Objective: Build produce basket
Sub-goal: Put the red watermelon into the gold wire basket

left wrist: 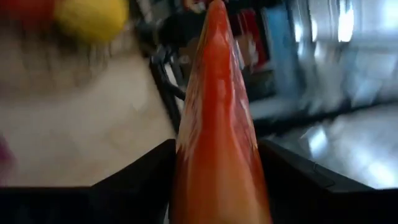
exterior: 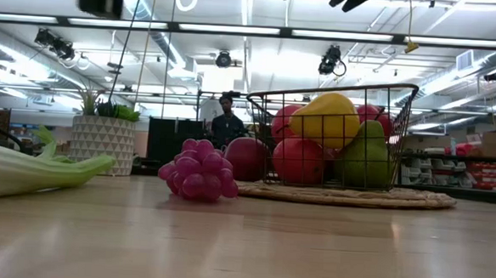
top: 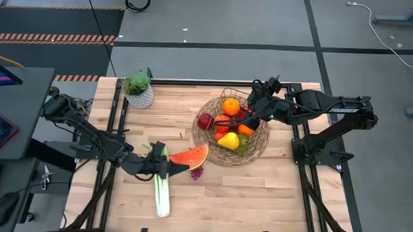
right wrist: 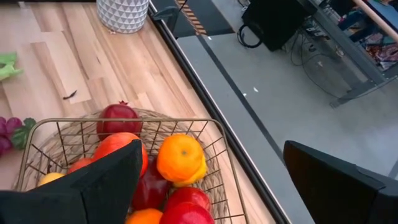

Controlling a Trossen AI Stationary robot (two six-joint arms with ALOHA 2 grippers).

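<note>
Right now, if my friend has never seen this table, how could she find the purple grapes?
Start at the big brown wire basket full of fruit on the wooden table. Just outside it, towards the table's front edge, the left gripper holds a red watermelon slice. The grapes lie on the wood beside that slice: a small bumpy cluster, the only purple thing there.

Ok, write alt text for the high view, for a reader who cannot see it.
The left end effector grips a watermelon slice beside a celery stalk on the wooden table. The open right end effector hovers over a wire basket of fruit, and purple grapes lie outside it.
</note>
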